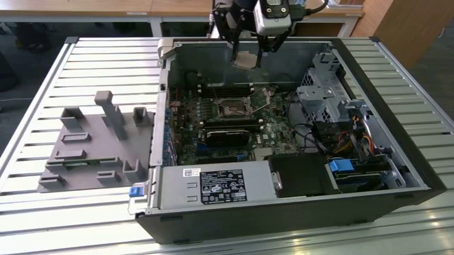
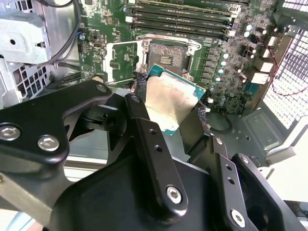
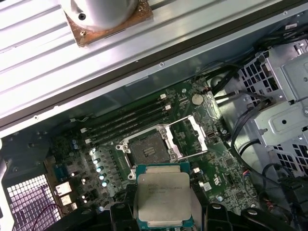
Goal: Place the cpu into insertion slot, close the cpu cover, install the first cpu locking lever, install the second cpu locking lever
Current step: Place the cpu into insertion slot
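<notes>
A slatted metal table (image 1: 85, 58) stands before wooden desks (image 1: 85, 8) and carries an open case (image 1: 284, 218). My gripper (image 1: 246, 56) is clamped on the cpu (image 1: 245, 61), held tilted in the air near the case's far wall. Below, apart from it, the bare socket (image 3: 147, 149) lies with the cpu cover (image 3: 195, 137) swung open beside it. A grey fixture (image 1: 92, 143) sits by the table's edge at the exterior view's left.

In the exterior view the arm (image 1: 273, 15) reaches down at the far side, its gripper (image 1: 247, 56) clamped on the tilted cpu (image 1: 245, 60).
</notes>
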### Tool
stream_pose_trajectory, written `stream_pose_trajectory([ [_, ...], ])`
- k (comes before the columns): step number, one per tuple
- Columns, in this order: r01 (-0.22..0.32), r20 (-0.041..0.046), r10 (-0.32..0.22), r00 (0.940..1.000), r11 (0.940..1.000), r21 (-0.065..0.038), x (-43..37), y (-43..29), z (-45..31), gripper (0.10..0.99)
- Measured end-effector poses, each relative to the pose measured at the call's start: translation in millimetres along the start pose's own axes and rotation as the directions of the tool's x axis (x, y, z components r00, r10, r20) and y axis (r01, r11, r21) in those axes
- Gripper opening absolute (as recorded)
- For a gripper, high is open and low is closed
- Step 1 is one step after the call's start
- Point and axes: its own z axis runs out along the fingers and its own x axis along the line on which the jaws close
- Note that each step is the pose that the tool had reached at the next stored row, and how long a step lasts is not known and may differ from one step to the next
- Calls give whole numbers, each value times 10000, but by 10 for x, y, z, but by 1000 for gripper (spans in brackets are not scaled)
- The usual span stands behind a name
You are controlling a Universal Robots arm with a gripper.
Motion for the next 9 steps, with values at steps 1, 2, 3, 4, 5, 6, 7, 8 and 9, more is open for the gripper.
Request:
stream_pose_trajectory([
  [1,-44,4,44,10000,10000,-1,0,0,0,525],
  [2,-86,7,86,10000,10000,-2,0,0,1,525],
  [3,-130,12,130,9999,9999,-2,0,0,1,525],
  [4,-173,15,173,9998,9999,-4,0,0,2,525],
  [5,-216,19,216,9998,9998,-4,0,0,2,525],
  [6,-258,23,258,9997,9997,-5,0,0,3,525],
  [7,-296,26,296,9996,9996,-6,0,0,3,525],
  [8,-329,29,329,9995,9995,-7,0,0,4,525],
  [9,-362,32,362,9993,9993,-8,0,0,4,525],
])
